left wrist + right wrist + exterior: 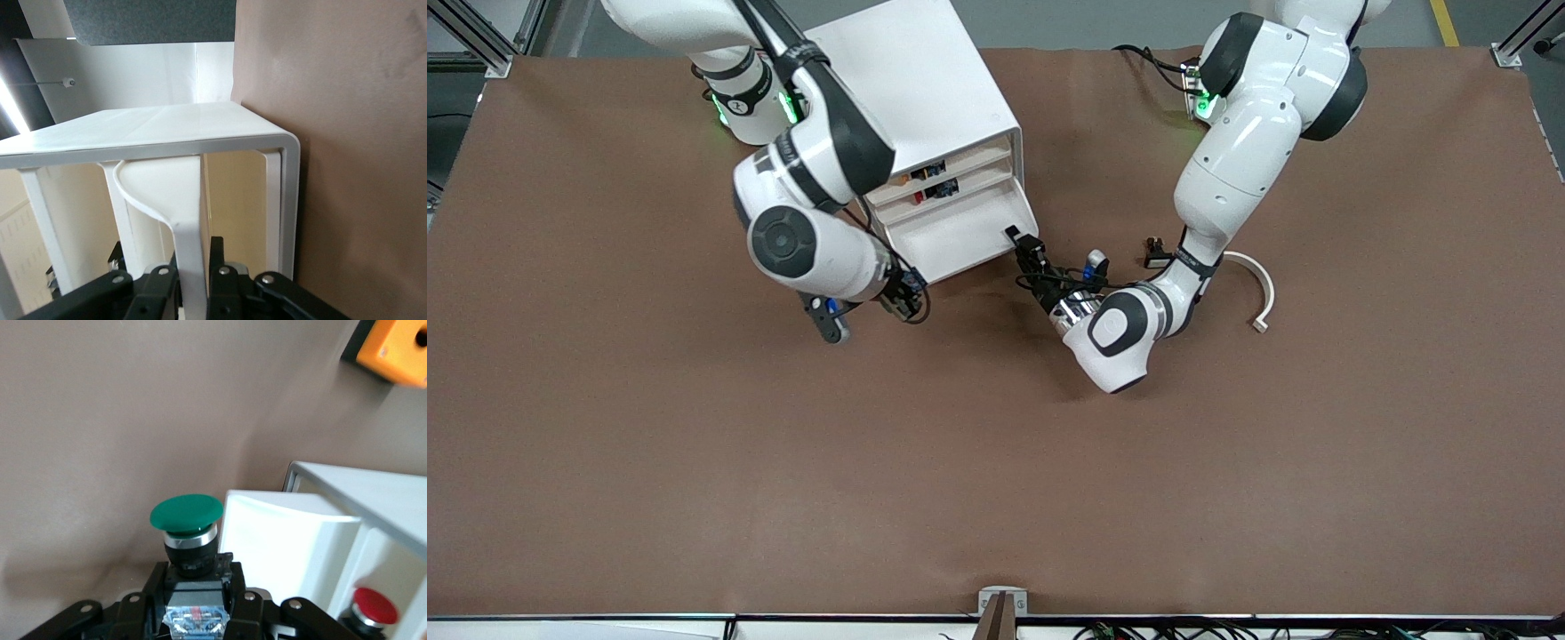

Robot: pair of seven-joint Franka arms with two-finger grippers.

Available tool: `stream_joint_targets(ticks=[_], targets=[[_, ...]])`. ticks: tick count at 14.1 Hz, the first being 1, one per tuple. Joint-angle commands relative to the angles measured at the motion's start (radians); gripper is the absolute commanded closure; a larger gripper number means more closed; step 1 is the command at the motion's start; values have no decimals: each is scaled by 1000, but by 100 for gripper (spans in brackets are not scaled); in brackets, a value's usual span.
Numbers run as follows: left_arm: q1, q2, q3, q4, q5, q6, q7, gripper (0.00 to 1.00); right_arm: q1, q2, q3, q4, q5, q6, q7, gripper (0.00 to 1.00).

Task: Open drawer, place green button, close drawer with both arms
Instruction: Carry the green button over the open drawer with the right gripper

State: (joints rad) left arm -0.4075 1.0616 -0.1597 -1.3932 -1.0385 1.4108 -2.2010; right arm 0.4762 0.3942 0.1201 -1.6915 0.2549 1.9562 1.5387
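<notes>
The drawer (951, 240) stands pulled out of the white cabinet (925, 98), its shallow tray bare, with the button (187, 520) not yet in it. The green-capped button sits clamped in the right gripper (193, 587), high up near the drawer's front corner at the right arm's end of the table. The left gripper (193, 280) is pinched on the drawer's thin white handle tab (190, 260), at the front corner toward the left arm's end. The step in hand appears to be the placing. To do it well, the left gripper should hold the drawer steady while the right keeps the button clear of the tray's front wall, carries it over the open floor, and lowers it before letting go.
</notes>
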Motion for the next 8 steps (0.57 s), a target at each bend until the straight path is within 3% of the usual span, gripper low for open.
stream_joint_targets(ticks=[1,5,8], targets=[[15,11,2,13,-20,2,-5,81,73,-63,-13,-143,3,119,101,98],[18,11,2,13,-14,4,-3,72,151,-64,-14,-169,-22,148,259,98],[19,9,2,13,-17,7,39,31,192,-60,-13,-181,-60,191,398,97]])
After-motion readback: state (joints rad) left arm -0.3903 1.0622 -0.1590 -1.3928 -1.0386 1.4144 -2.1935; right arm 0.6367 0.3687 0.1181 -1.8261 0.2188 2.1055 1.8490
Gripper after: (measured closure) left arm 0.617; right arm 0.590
